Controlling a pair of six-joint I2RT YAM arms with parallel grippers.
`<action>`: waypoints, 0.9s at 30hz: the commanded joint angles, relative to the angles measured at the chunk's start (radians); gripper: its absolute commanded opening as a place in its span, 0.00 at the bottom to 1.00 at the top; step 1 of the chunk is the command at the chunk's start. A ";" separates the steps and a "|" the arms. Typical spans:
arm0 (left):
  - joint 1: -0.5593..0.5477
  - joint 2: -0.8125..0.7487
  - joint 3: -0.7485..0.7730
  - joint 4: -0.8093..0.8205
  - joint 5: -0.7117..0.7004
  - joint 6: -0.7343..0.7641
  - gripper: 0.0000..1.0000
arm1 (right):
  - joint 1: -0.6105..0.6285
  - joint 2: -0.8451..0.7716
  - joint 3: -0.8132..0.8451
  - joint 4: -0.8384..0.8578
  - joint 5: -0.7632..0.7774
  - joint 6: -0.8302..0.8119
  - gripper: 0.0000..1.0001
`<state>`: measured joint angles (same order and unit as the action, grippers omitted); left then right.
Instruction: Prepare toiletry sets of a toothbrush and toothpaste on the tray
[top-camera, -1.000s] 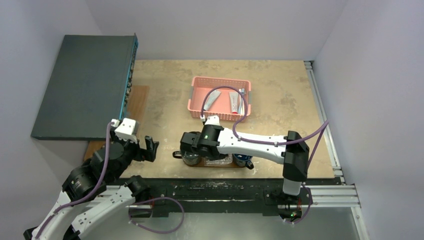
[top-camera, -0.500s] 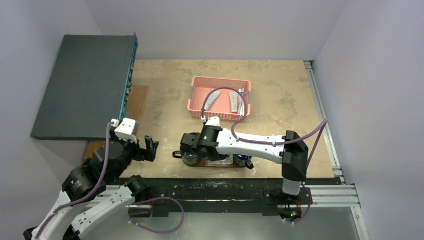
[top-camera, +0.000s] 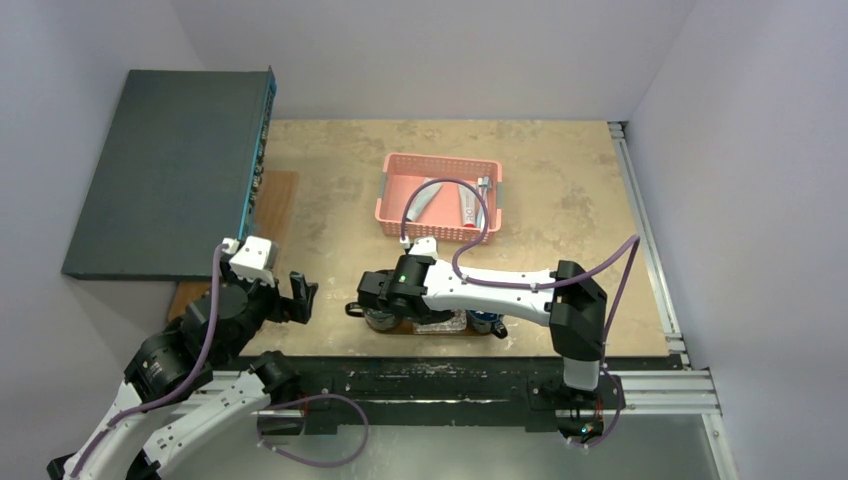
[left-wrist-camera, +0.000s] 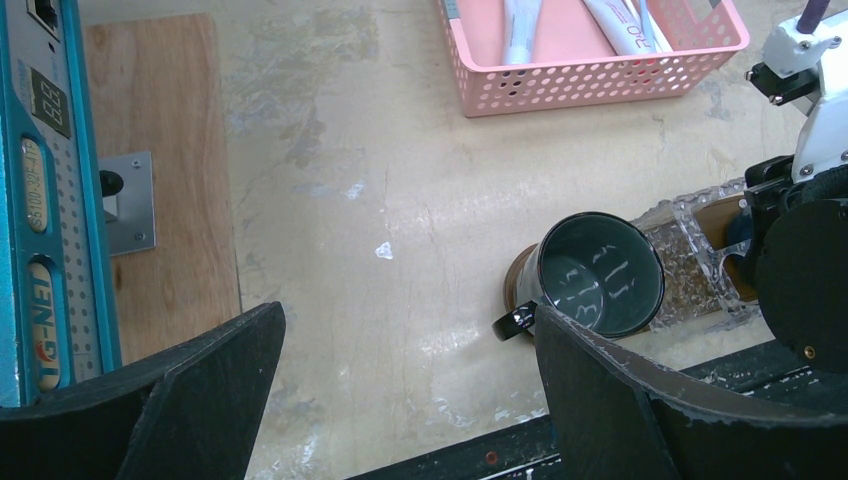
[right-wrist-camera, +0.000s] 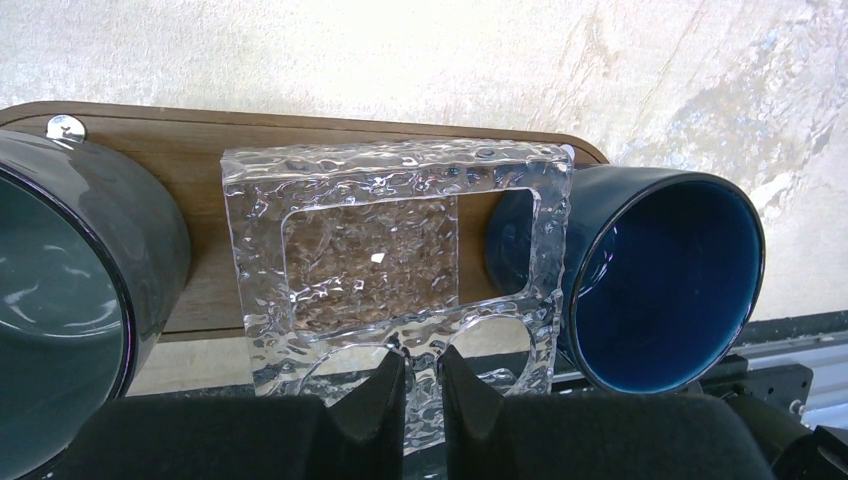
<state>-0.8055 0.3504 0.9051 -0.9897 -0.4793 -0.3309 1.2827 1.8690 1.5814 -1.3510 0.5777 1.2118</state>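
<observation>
— Beige, stained table (top-camera: 560, 200), pale walls round it. What sat nearest the arms?
— Left claw (left-wrist-camera: 410, 335) hung over bare tabletop at the near left, its jaws spread wide and holding nothing.
— And the other?
— Right claw (right-wrist-camera: 422, 372) was low by the front edge, fingers almost together, pinching the near rim of a clear, rippled holder (right-wrist-camera: 390, 180).
— Where was the tray?
— The tray (right-wrist-camera: 190, 150) lay flat under that holder, close to the table's front edge. A grey mug (right-wrist-camera: 60, 260) stood at its left end and a blue mug (right-wrist-camera: 660, 270) at its right end, each just beside the holder.
— And the toiletry things?
— Farther back, well apart from the tray, in a pink basket (top-camera: 440, 158). Two tubes (top-camera: 427, 200) lay inside it, with a toothbrush (top-camera: 484, 200) along its right wall.
— Anything beyond?
— At the far left, a dark box (top-camera: 170, 170) with a blue front, beside a wooden board (left-wrist-camera: 160, 180)
</observation>
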 joint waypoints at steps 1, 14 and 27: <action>0.003 0.006 0.023 0.011 -0.016 -0.013 0.95 | 0.003 -0.012 0.007 -0.031 0.033 0.052 0.14; 0.004 0.007 0.023 0.008 -0.022 -0.014 0.95 | 0.003 -0.018 0.042 -0.029 0.033 0.045 0.27; 0.003 0.017 0.022 0.008 -0.028 -0.014 0.95 | 0.003 -0.112 0.080 -0.026 0.037 0.012 0.32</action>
<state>-0.8055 0.3527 0.9051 -0.9897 -0.4877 -0.3313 1.2827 1.8435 1.6085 -1.3556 0.5850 1.2198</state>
